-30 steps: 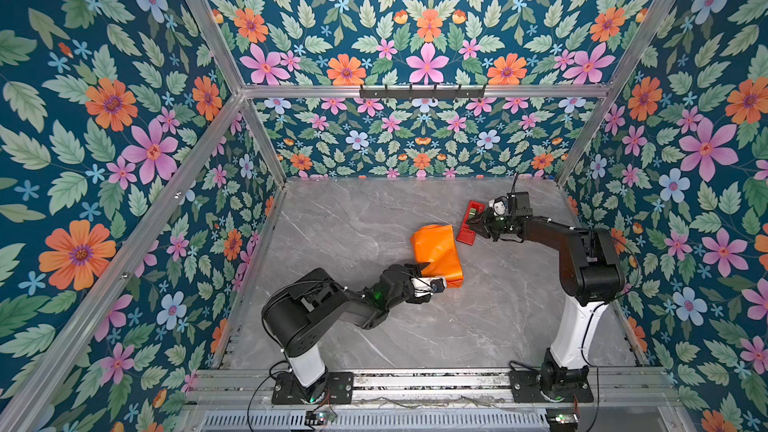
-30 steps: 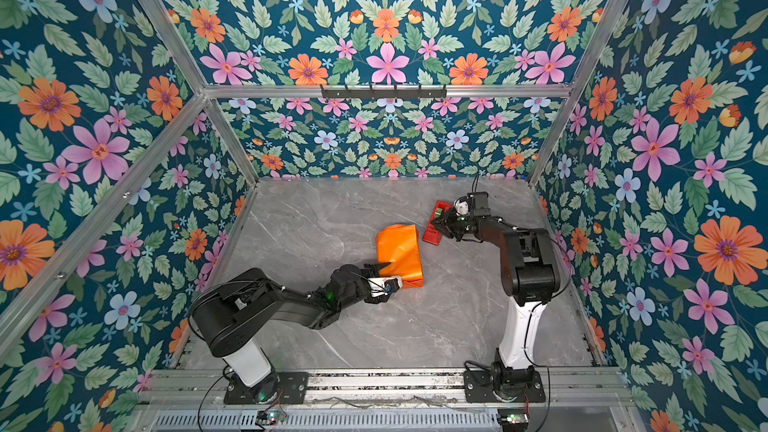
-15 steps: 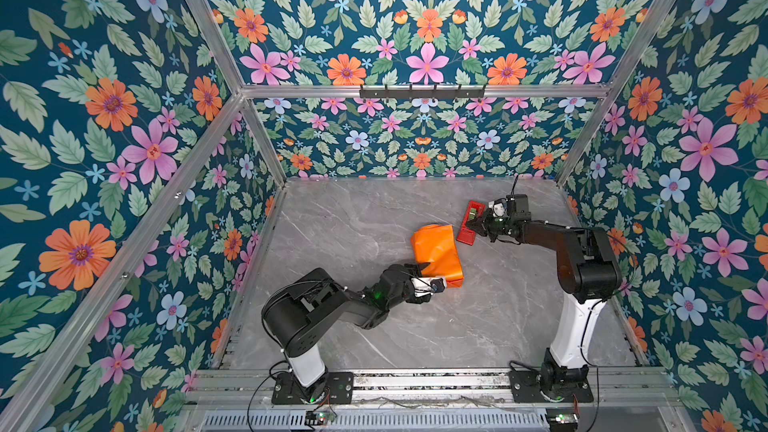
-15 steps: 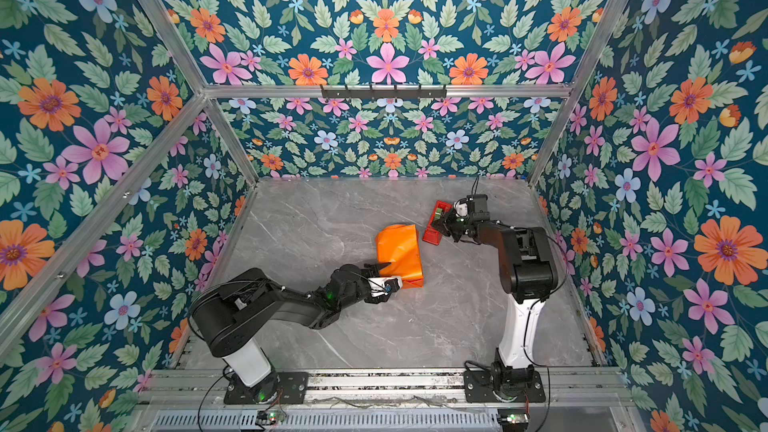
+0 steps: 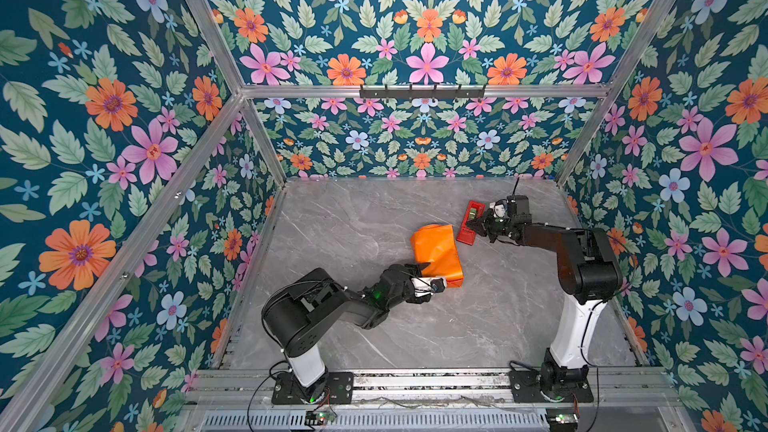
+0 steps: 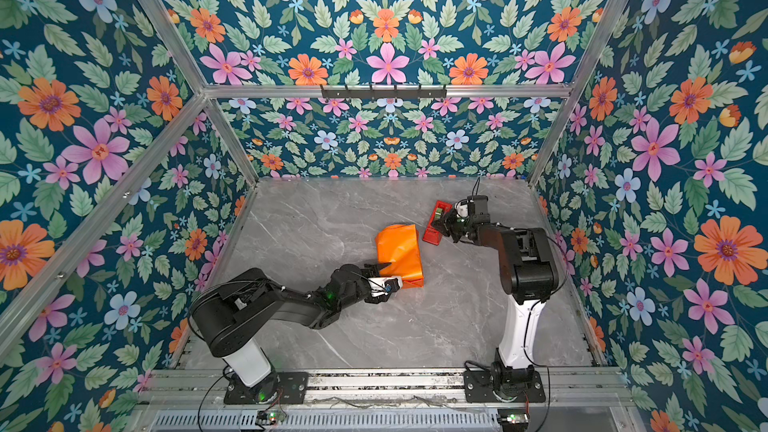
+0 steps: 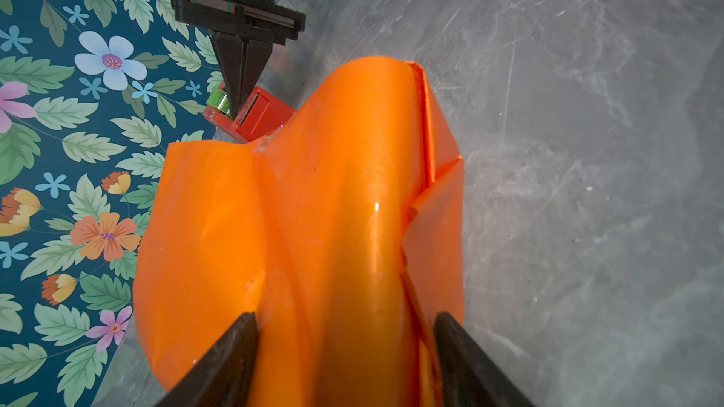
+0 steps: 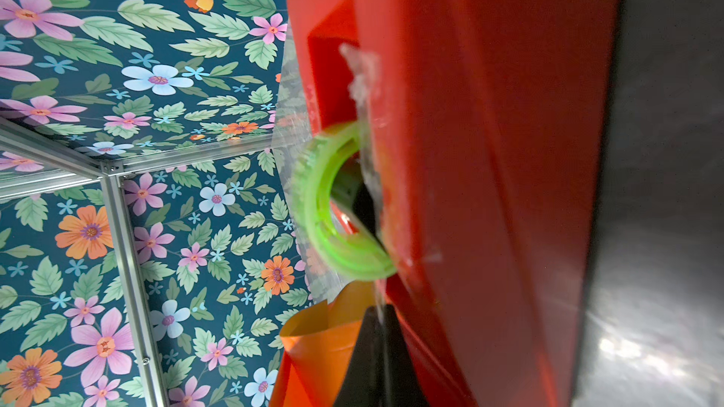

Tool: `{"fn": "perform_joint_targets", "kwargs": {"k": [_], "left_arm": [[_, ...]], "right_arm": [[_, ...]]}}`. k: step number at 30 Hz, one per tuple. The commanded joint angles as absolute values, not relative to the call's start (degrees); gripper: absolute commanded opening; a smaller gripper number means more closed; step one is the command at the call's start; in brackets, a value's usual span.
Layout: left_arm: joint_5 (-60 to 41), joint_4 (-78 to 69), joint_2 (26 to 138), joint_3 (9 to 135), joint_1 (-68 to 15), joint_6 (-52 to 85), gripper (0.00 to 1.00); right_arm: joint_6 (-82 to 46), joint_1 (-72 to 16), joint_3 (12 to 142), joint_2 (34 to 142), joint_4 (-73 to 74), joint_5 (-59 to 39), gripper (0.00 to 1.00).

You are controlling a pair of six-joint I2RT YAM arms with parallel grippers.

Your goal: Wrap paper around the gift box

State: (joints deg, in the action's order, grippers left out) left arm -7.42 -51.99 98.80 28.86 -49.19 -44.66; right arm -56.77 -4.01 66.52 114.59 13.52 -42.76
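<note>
The glossy orange paper (image 5: 436, 253) (image 6: 399, 251) lies folded into a bulging bundle mid-table; the gift box is hidden beneath it. At the bundle's near end my left gripper (image 5: 429, 275) (image 7: 344, 330) has its jaws wide apart, one black finger (image 7: 239, 342) pressed on each side of the paper (image 7: 313, 209). A red tape dispenser (image 5: 467, 235) (image 8: 489, 150) with a green roll (image 8: 313, 209) lies just beyond the bundle. My right gripper (image 5: 472, 226) (image 8: 378, 313) is shut at that dispenser, and a strip of clear tape runs from the roll into its tips.
The grey marble table (image 5: 353, 218) is boxed in by floral walls on three sides. An aluminium rail (image 5: 415, 382) carrying both arm bases runs along the near edge. Bare tabletop lies to the left of and in front of the bundle.
My right gripper's jaws have closed at the tape dispenser. The left gripper and the paper bundle have stayed where they were.
</note>
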Motion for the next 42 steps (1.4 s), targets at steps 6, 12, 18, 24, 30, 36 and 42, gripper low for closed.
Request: {"fn": "perform_joint_targets", "kwargs": {"k": [6, 12, 18, 24, 30, 36, 42], "left_arm": [[-7.82, -44.9, 99.23, 28.83, -49.18, -43.18, 0.71], [-7.85, -44.61, 99.23, 29.0, -49.13, -43.11, 0.71], [-7.79, -44.6, 99.14, 29.0, -49.2, -43.07, 0.71], [-7.83, -44.59, 99.05, 29.0, -49.15, -43.07, 0.7], [-7.86, -44.44, 98.92, 29.03, -49.15, -42.98, 0.7], [-7.76, -44.38, 98.88, 29.0, -49.14, -42.99, 0.7], [-7.82, -44.16, 99.05, 29.19, -49.18, -42.99, 0.7]], "right_arm": [[-61.19, -4.04, 64.25, 111.86, 21.58, -46.26, 0.0], [-64.35, -4.39, 61.26, 110.1, 26.62, -48.03, 0.0], [-64.63, -5.61, 58.78, 107.09, 27.03, -48.17, 0.0], [-65.19, -7.44, 54.6, 103.28, 27.77, -46.57, 0.0], [-65.15, -8.48, 50.45, 101.72, 28.66, -44.29, 0.0], [-64.24, -8.53, 49.62, 105.15, 28.92, -43.37, 0.0], [-62.66, -8.53, 48.12, 107.49, 28.66, -40.97, 0.0]]}}
